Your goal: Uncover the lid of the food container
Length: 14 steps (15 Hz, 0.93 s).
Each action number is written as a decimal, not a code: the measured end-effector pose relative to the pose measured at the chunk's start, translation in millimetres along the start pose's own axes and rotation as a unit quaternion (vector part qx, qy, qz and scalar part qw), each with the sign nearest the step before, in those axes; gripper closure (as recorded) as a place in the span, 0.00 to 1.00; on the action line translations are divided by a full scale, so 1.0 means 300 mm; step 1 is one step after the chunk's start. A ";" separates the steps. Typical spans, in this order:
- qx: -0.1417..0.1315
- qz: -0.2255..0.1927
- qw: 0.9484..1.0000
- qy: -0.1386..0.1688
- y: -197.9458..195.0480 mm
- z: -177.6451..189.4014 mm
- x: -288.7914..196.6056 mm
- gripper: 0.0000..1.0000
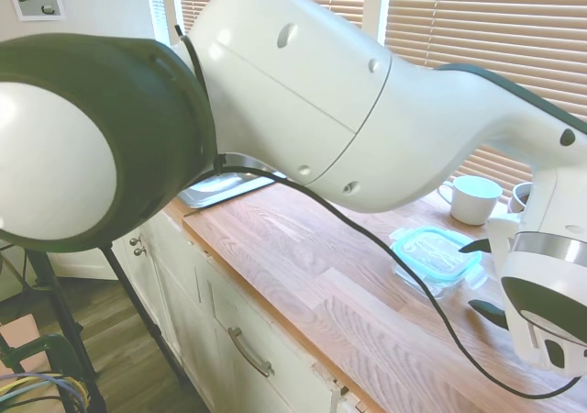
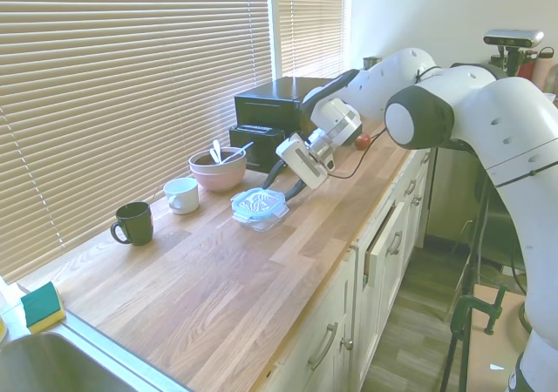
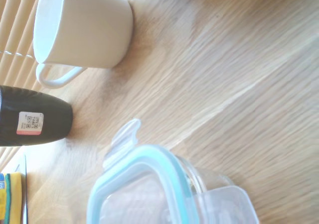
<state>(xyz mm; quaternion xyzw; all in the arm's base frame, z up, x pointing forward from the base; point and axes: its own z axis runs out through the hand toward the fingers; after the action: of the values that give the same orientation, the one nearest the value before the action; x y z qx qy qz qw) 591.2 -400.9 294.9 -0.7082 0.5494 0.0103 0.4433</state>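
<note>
I hung over the wooden countertop (image 2: 261,279) with my gripper (image 2: 282,185) tipped down toward the food container (image 2: 259,211), the small clear glass dish that sat near the middle of the counter, just in front of the window blinds (image 2: 131,87). The lid (image 2: 258,202) lay on top of the dish, its teal rim seal plain in both outside views and its clear snap tabs sticking out at the edges. In the second outside view my dark fingers stood spread, one tip near the far edge of the lid and the other lower beside the container's near end; I could not tell whether either tip touched the plastic. The first outside view showed the same two dark tips apart, just beside the lid (image 1: 435,254), with most of the frame filled by my own white arm.

Close up, my wrist camera saw one corner of the lid (image 3: 144,184) with a clear tab (image 3: 123,137) flared outward and the glass wall of the dish (image 3: 209,176) beneath it.

A white cup (image 2: 182,194) stood just beyond the container toward the blinds, a dark mug (image 2: 133,222) further along, and a pink bowl (image 2: 218,168) with utensils in it stood beside a black appliance (image 2: 275,118). A green and yellow sponge (image 2: 40,307) lay by the sink (image 2: 52,366).
</note>
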 end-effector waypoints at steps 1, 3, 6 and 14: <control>0.000 -0.001 1.000 0.000 0.002 -0.004 0.002 1.00; 0.000 -0.002 1.000 -0.001 0.002 -0.002 0.001 1.00; -0.001 -0.004 1.000 -0.003 0.003 0.008 0.001 1.00; 0.003 -0.016 1.000 0.001 -0.035 -0.002 -0.007 1.00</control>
<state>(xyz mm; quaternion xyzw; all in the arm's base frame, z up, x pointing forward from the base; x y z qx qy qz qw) 598.2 -399.6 302.8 -0.7156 0.5383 0.0009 0.4451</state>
